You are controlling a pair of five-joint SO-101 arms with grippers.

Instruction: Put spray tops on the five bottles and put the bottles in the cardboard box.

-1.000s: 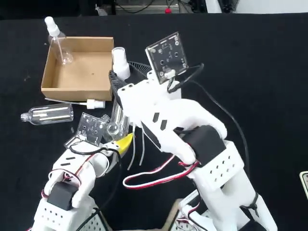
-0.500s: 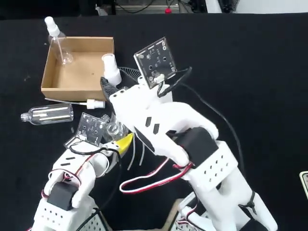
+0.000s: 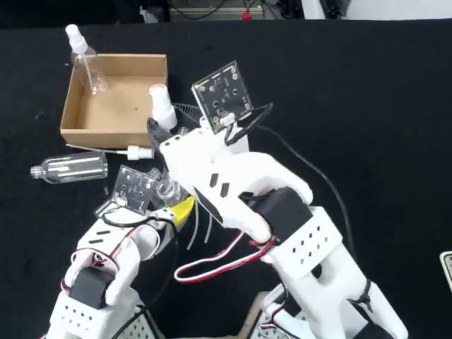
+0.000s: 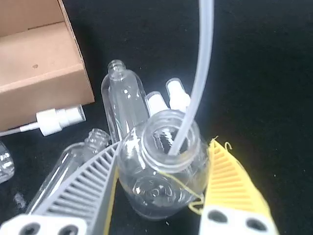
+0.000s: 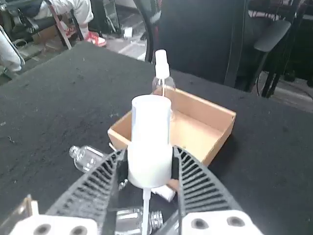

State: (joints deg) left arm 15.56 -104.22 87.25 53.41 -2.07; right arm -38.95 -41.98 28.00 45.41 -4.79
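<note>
Bottle (image 4: 159, 169) in left jaws — spray top (image 5: 149, 147) tube (image 4: 195, 73) inside, upper end cropped.

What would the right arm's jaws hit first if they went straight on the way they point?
Probably the cardboard box, just ahead of the spray top they hold, though they might pass over its rim.

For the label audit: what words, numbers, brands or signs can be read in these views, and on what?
None can be read.
The open brown cardboard box is blank; the upright clear plastic bottle and the white plastic spray top carry no label.
Any print on the dark square circuit board is too small to read.
</note>
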